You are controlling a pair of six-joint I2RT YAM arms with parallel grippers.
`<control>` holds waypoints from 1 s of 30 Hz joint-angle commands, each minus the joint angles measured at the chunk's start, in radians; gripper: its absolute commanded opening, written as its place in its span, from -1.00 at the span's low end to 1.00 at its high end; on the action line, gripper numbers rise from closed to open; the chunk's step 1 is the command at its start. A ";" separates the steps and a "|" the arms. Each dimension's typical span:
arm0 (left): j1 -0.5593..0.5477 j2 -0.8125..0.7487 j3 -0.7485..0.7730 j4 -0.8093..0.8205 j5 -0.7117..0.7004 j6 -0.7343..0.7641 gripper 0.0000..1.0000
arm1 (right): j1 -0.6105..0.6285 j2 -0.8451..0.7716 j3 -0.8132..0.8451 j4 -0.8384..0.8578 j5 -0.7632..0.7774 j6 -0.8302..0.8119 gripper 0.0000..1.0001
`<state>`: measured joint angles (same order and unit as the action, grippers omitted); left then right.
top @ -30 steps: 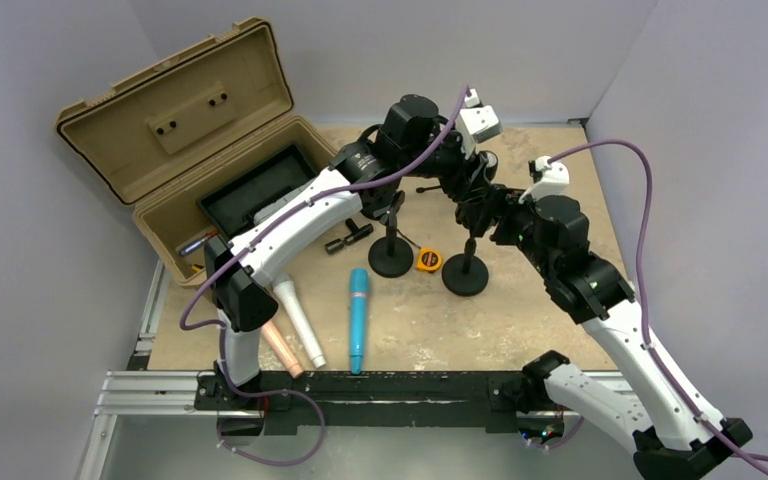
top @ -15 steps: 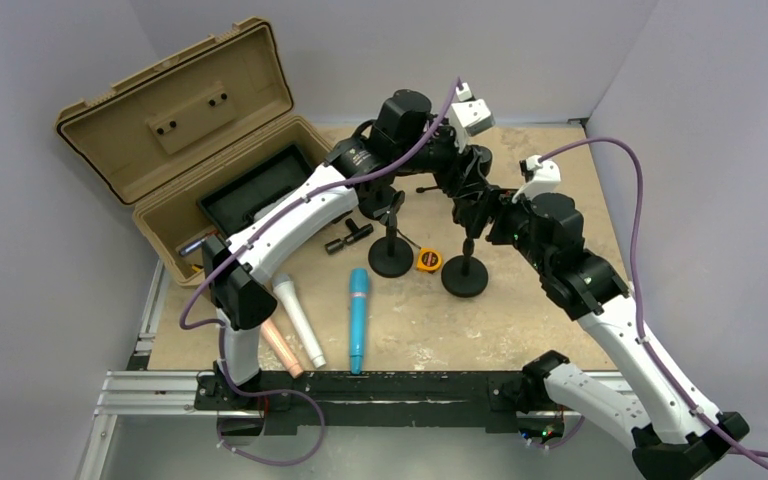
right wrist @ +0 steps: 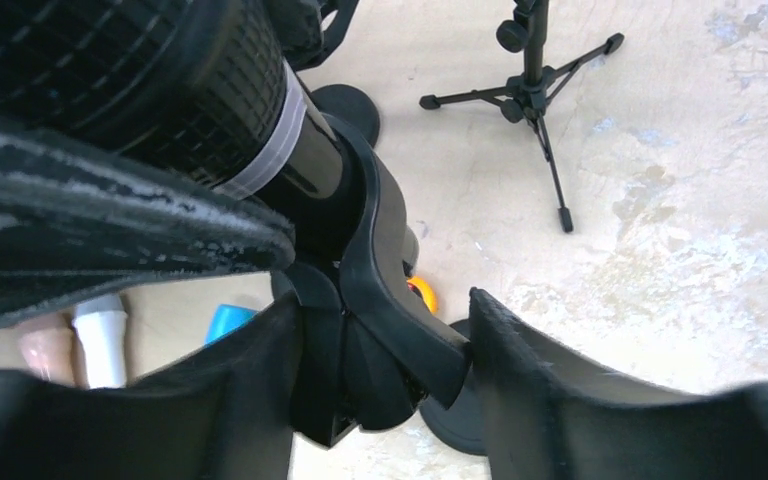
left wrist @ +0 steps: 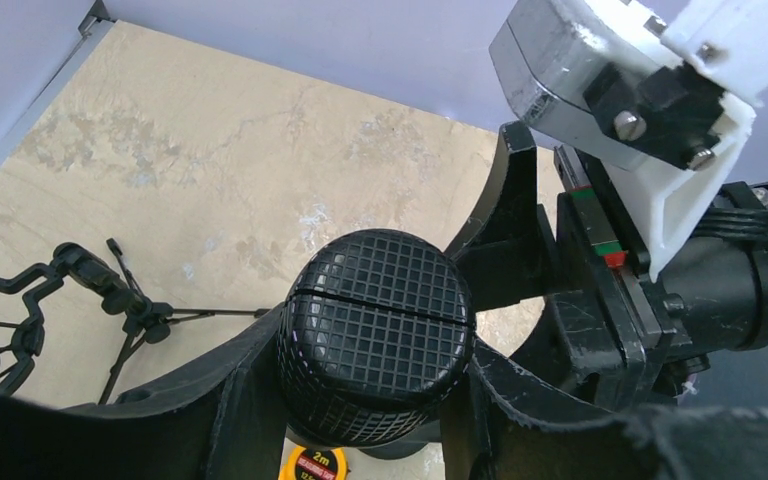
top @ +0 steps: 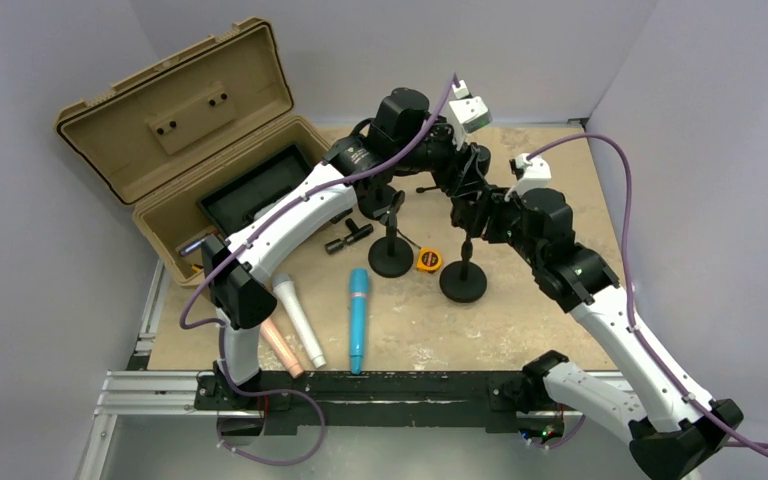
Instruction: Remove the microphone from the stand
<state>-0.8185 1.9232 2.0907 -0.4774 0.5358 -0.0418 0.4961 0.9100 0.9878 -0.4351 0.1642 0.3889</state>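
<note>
The left gripper [left wrist: 370,405] clamps the microphone [left wrist: 375,320], body hidden at lower centre. The right gripper [right wrist: 380,385] straddles the stand clip [right wrist: 375,290]; grip cannot be told.

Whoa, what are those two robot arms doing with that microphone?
They're working to take the microphone off its stand. The left arm has its jaws clamped around the microphone's black mesh head. The right arm has its jaws either side of the stand's clip. The microphone isn't out of it yet.

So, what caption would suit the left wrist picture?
Left gripper clamped around the black mesh-headed microphone, a yellow tape measure on the beige tabletop below.
</note>
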 commanded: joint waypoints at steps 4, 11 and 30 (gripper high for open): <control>0.002 -0.003 0.058 0.010 0.027 -0.052 -1.00 | 0.001 -0.014 -0.005 0.038 -0.003 -0.004 -1.00; 0.005 -0.015 0.097 0.015 -0.028 -0.092 -1.00 | 0.001 -0.013 -0.001 0.031 0.026 0.006 -1.00; -0.005 -0.120 0.341 0.029 -0.262 -0.203 -1.00 | 0.017 0.010 -0.001 0.030 0.042 0.012 -1.00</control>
<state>-0.8295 1.9293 2.3291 -0.5926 0.3122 -0.1928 0.5152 0.9127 0.9813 -0.3828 0.1661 0.3771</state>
